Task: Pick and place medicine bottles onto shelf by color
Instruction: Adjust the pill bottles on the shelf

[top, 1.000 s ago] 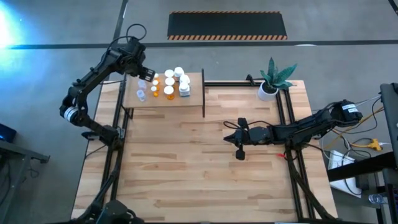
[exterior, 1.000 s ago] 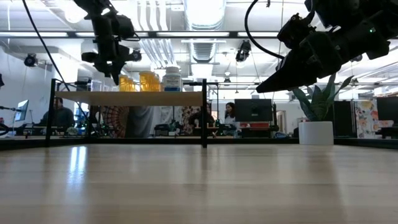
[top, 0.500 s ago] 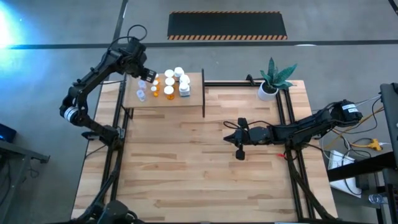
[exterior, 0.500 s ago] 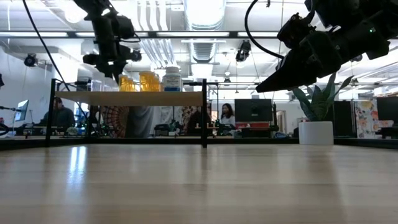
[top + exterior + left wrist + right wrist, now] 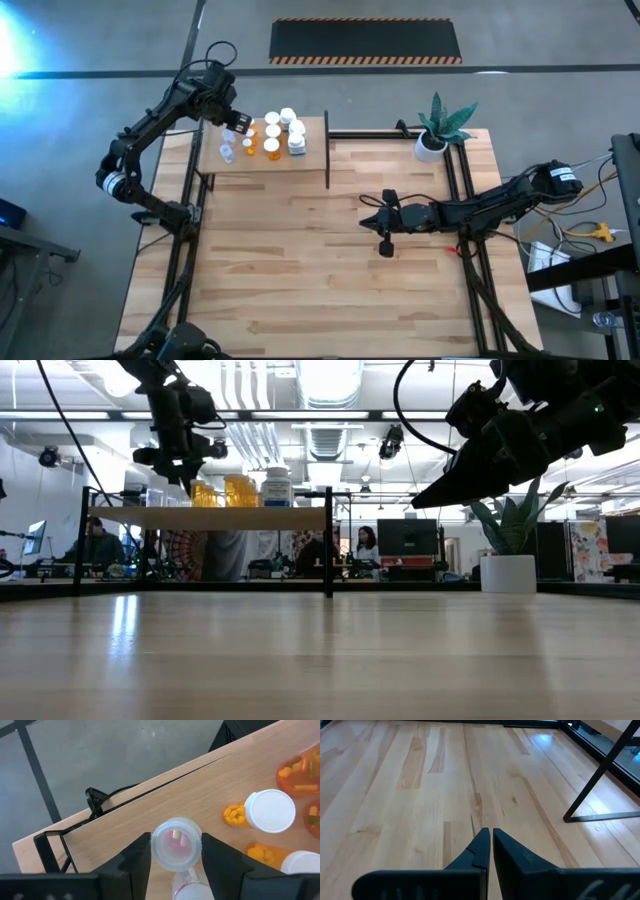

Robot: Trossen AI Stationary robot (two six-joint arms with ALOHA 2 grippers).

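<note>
Left pincer (image 5: 176,851): held over the left end of the shelf (image 5: 310,160), clamped on a clear bottle (image 5: 176,844) whose pink contents are seen through it in the left wrist view.
Clear bottle: carried upright between the fingers (image 5: 134,857); whether its base touches the board cannot be told.
Second clear bottle (image 5: 227,153): standing on the shelf near the left edge, just beside the carried one.
Orange bottles (image 5: 272,149): grouped toward the middle of the shelf; two white-capped ones (image 5: 260,811) are seen standing close to the pincer in the left wrist view.
White bottles (image 5: 297,135): gathered to the right of the orange ones, near the dark divider (image 5: 327,150).
Step in hand: judged to be the placing of a clear bottle with its own colour group at the left end.
Next move: a gentle lowering beside the second clear bottle is called for, then release without knocking the orange neighbours.
Right pincer (image 5: 487,847): fingers together, nothing held, waiting above the bare desk (image 5: 300,270) right of centre.
</note>
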